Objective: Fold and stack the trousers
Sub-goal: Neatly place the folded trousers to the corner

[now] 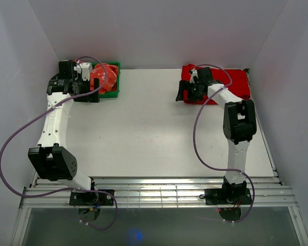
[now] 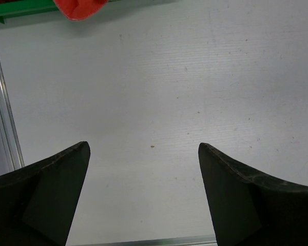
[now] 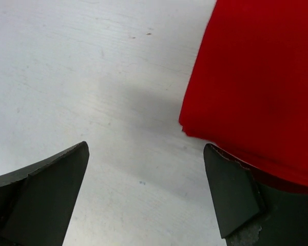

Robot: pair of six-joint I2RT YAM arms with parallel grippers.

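Observation:
The red trousers lie folded into a flat rectangle at the back right corner of the table. In the right wrist view their folded corner fills the upper right. My right gripper hangs at their left edge, open. Its right finger sits over the cloth's edge, and only bare table shows between the fingers. At the back left my left gripper is open beside a green bin, with nothing but table between its fingers.
A green bin at the back left holds a bunched red-orange garment; its rim and the cloth show at the top of the left wrist view. White walls enclose the table. A metal rail runs along the table's left edge.

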